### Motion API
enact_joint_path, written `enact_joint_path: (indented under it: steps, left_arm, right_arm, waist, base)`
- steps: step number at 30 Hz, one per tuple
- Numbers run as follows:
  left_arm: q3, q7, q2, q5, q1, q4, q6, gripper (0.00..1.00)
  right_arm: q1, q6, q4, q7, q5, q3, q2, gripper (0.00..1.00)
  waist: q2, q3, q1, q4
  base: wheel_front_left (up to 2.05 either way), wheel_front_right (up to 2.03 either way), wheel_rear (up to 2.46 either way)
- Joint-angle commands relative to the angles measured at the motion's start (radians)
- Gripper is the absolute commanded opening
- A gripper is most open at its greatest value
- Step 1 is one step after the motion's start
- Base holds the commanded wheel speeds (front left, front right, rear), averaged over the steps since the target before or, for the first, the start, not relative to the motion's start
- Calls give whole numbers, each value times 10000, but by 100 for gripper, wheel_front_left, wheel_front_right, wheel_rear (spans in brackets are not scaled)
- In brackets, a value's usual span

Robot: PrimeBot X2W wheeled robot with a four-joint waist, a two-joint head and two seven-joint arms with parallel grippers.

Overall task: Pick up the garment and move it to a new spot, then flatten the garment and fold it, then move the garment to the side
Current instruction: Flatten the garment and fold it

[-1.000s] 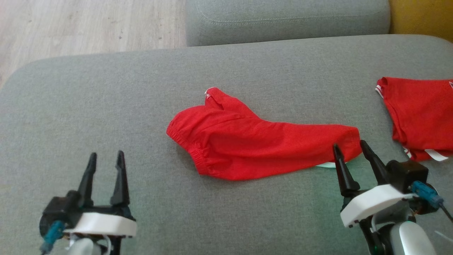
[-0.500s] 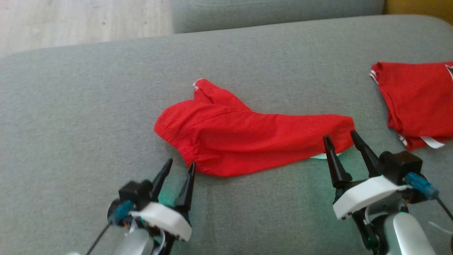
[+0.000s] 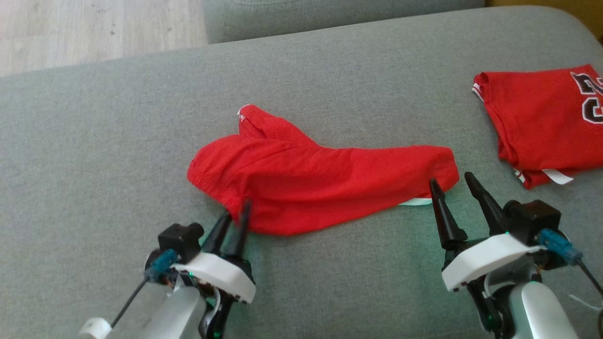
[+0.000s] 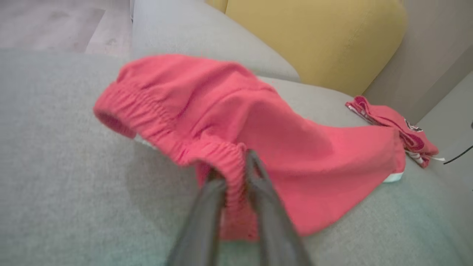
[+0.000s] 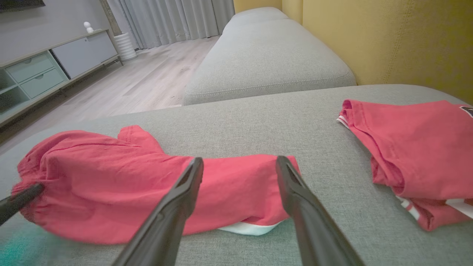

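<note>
A crumpled red fabric garment, shorts by the look of its gathered elastic waistband, lies near the middle of the wide grey upholstered sofa cushion, stretched roughly parallel to the cushion's front edge. Its waistband end points to the robot's left and a white-trimmed hem to the right. The left gripper is at the waistband's near corner. Its jaws are drawn close together with a fold of the elastic between them, so they appear to be pinching it. The right gripper sits just short of the hem end with its jaws spread wide, holding nothing. Its fingertips are at the cloth's edge, and contact cannot be made out. A second red garment with black lettering, folded, rests towards the cushion's right edge, well apart from the first. By my reading the task is barely begun. The first grasp looks to be forming on one side only, and the garment has not been lifted off the cushion. Carrying it to a new spot, flattening, folding and setting it aside are all yet to be done.
</note>
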Motion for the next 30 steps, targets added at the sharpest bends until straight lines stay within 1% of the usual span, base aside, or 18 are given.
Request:
enact_joint_path:
  steps: [1,4,6,8,9,14,16,17,19,22,27,30]
  left_arm:
    - [251,-210,214,92,-435,-503,-4,0]
    - [251,-278,207,-5,-185,-1176,-4,0]
    - [181,-65,265,-135,112,-1820,6,0]
    - [153,372,432,-265,489,-2658,125,0]
    - [153,372,432,-265,489,-2658,125,0]
    - [122,2136,992,-728,1601,-5094,808,0]
    - [289,2517,1188,-878,1788,-5830,1071,0]
    - [388,2588,1344,-780,1736,-5973,1196,0]
    - [597,2597,1489,-628,1420,-5803,1376,0]
    - [758,2588,1532,-365,553,-4709,1491,0]
    - [976,2226,1312,-210,-1074,-2623,1388,0]
    - [1043,1838,1290,56,-1957,-1492,1429,0]
  right_arm:
    - [-417,-7,-307,-150,111,274,-56,100]
    - [-363,-7,-321,-150,143,350,-48,100]
    - [-320,-7,-369,-137,156,357,-42,100]
    - [-278,-7,-427,-128,172,331,-39,100]
    - [-278,-7,-427,-128,172,331,-39,100]
    - [-239,-7,-560,-126,187,258,-36,100]
    - [-250,-7,-615,-139,182,231,-35,100]
    - [-264,-7,-646,-146,179,234,-34,100]
    - [-340,-7,-695,-165,189,272,-32,100]
    - [-531,-7,-748,-196,224,399,-29,100]
    - [-880,-7,-781,-248,255,532,-25,100]
    - [-1026,-7,-796,-281,243,552,-24,100]
  waist:
    - [0,-58,-1,21]
    - [0,-154,-1,46]
    - [0,-190,-1,68]
    - [0,-196,-1,103]
    - [0,-196,-1,103]
    - [0,-88,-1,156]
    - [0,4,-1,170]
    - [0,74,-1,164]
    - [0,254,-1,130]
    - [0,594,-1,9]
    - [0,1191,-1,-280]
    - [0,1492,-1,-438]
  base:
    - [0,0,0]
    - [0,0,0]
    - [0,0,0]
    - [0,0,0]
    - [0,0,0]
    - [0,0,0]
    - [0,0,0]
    - [0,0,0]
    - [0,0,0]
    - [0,0,0]
    - [0,0,0]
    - [0,0,0]
